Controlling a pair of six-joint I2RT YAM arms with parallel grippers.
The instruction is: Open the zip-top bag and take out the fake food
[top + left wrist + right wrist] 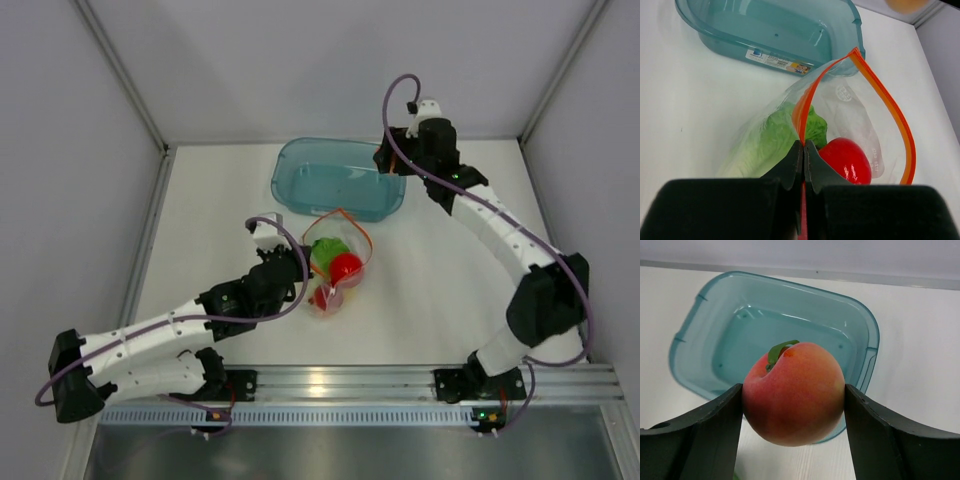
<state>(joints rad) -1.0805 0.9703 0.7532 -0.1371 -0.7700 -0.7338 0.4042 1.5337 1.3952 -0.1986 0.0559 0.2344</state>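
The clear zip-top bag (338,262) lies mid-table with its orange zip strip (890,105) pulled open. Inside show a green lettuce head (775,137) and a red round piece (847,159). My left gripper (804,145) is shut on the bag's near zip edge; in the top view it (300,262) sits at the bag's left side. My right gripper (794,400) is shut on a pink peach (794,392) and holds it above the near rim of the teal bin (790,330). In the top view the right gripper (392,158) is at the bin's right end.
The teal translucent bin (338,178) stands behind the bag and looks empty, with a label on its near wall (775,59). Grey walls enclose the white table (450,290) on three sides. An aluminium rail (400,382) runs along the near edge.
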